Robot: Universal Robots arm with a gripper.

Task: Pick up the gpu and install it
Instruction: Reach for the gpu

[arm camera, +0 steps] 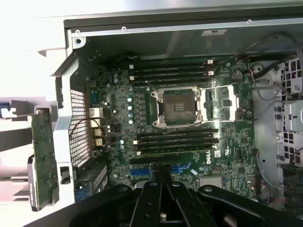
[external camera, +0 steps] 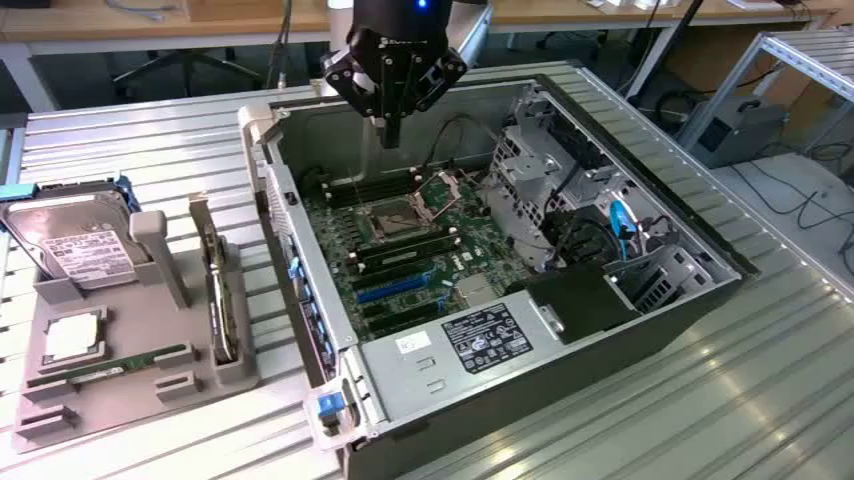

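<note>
So the gripper hangs over the far end of the open computer case, fingers clenched tight together, gripping nothing and touching nothing. The arm above it is cut off by the edge of the exterior view, and in the wrist view the gripper linkages cover the expansion slots at the near end of the motherboard. The case lies on its side on a slatted metal table with its side panel off. Inside it are the motherboard, a power supply with a label at the near end, a metal drive cage on the exterior view's right, and an open, bare CPU socket between rows of RAM slots. Just outside the case, on the exterior view's left, there's a grey parts holder, partly cut off at the edge. It holds a hard drive propped up at the far end. The gpu stands on edge in the slot closest to the case, so its faces are hard to make out. There's also a processor chip lying flat and a green RAM stick.
</note>
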